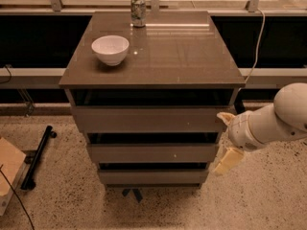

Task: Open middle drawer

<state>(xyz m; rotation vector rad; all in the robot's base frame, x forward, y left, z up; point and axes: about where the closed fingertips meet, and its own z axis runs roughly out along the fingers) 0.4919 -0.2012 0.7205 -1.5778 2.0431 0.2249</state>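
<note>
Now three drawers shut; gripper right of middle drawer, fingers spread.

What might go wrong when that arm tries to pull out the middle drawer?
The gripper sits open at the right edge of the cabinet, one finger by the top drawer, the other lower down. The middle drawer has a flat front with no handle, so the fingers may slip off or catch a neighbouring drawer. A hard tug might also shake the bowl and can on top.
</note>
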